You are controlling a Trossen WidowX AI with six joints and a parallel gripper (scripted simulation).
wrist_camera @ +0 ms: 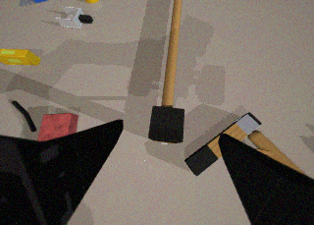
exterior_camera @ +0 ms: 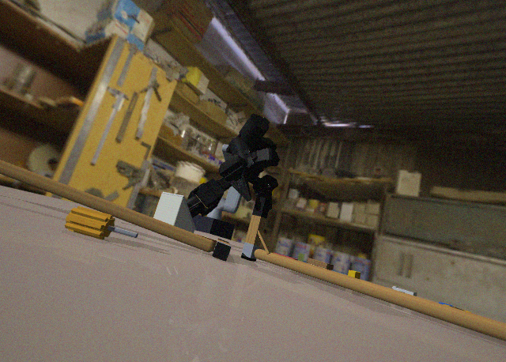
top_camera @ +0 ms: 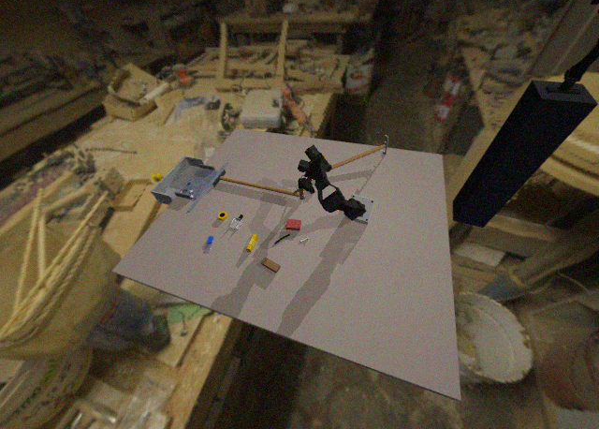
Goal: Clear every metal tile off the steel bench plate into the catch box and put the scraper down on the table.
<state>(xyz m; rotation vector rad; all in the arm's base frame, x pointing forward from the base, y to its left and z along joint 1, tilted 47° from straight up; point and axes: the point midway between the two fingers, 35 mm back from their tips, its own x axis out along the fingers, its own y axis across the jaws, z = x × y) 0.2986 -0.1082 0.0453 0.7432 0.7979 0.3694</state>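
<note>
My gripper [wrist_camera: 170, 131] [top_camera: 305, 184] is open, with its fingers apart above the black grip [wrist_camera: 166, 124] of the long scraper. The scraper's wooden rod [top_camera: 261, 186] [exterior_camera: 368, 286] [wrist_camera: 171, 73] runs low over the table to the catch box [top_camera: 164, 192]. Its wooden post [exterior_camera: 252, 228] stands upright at the near end. The catch box is grey-blue and open, with a few small dark pieces [top_camera: 184, 192] inside. A pale strip [top_camera: 194, 205] lies along its near side. I cannot make out the bench plate or any tiles on it.
A second long-handled tool [top_camera: 357, 156] [exterior_camera: 122, 213] [wrist_camera: 277, 152] lies right of the scraper, its post on its side. A red block [top_camera: 293, 224] [wrist_camera: 58, 126], a yellow block [top_camera: 252, 243] [wrist_camera: 19, 57] and a brown block [top_camera: 270, 264] lie on the table. A yellow ribbed piece [exterior_camera: 89, 222] shows in the exterior view.
</note>
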